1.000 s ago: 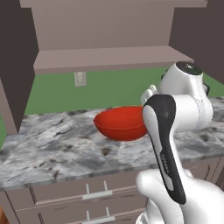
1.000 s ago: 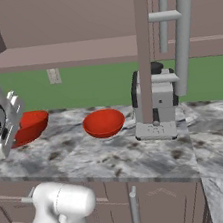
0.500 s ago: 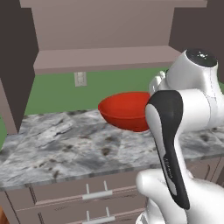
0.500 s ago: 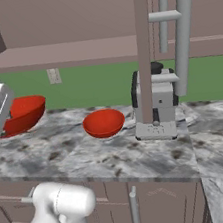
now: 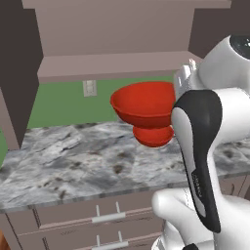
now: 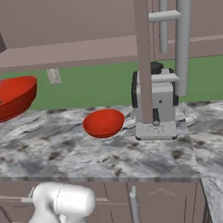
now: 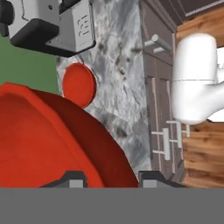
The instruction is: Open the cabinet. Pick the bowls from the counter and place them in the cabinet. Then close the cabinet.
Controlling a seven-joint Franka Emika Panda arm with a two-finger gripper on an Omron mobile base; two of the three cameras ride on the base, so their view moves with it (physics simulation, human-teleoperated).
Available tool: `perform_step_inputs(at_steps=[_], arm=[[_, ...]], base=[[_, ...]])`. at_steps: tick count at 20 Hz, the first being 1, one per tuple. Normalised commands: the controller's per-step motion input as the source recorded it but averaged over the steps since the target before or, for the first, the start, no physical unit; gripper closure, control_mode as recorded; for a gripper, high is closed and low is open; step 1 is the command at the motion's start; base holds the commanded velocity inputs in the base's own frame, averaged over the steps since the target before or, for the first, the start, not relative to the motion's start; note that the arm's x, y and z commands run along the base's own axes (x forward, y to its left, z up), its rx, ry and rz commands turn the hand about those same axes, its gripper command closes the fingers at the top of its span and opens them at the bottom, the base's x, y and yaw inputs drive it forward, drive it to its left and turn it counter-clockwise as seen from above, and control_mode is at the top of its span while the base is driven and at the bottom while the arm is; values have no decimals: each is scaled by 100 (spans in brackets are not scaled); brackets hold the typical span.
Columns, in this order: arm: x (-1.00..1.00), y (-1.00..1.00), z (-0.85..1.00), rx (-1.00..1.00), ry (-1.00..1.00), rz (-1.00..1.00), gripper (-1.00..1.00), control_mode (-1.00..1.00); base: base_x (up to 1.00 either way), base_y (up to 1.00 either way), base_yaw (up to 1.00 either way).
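One red bowl [image 5: 143, 104] hangs tilted in the air above the counter [image 5: 73, 166], and my gripper [image 7: 111, 179] is shut on its rim. In the hand view this bowl [image 7: 43, 140] bulks large, with one dark fingertip on each side of its wall. From the right, the held bowl [image 6: 12, 96] sits at the far left, about level with the underside of the cabinet [image 6: 74, 51]. The second red bowl [image 6: 103, 123] rests on the counter beside the coffee machine. The cabinet [image 5: 117, 66] stands open, its bottom board bare.
A grey coffee machine [image 6: 155, 102] stands on the counter right of the resting bowl. The open cabinet door [image 6: 145, 42] with long grey bar handles [image 6: 183, 42] juts out in front of it. Drawer fronts [image 5: 107, 215] run below the counter edge.
The gripper has lifted the held bowl from just above the counter to near the cabinet's bottom board. The other bowl has stayed put.
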Motion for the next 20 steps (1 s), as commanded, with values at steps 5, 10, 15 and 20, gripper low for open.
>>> perform_step_inputs(at_steps=[5,10,15,20], arm=[[1,-16,14,0,-26,0,100,-100],[1,-9,0,0,-35,3,100,-100],[11,-4,0,0,-20,1,100,-100],[34,0,8,0,0,0,100,-100]], base=[[0,0,0],[0,0,0],[0,0,0],[0,0,0]])
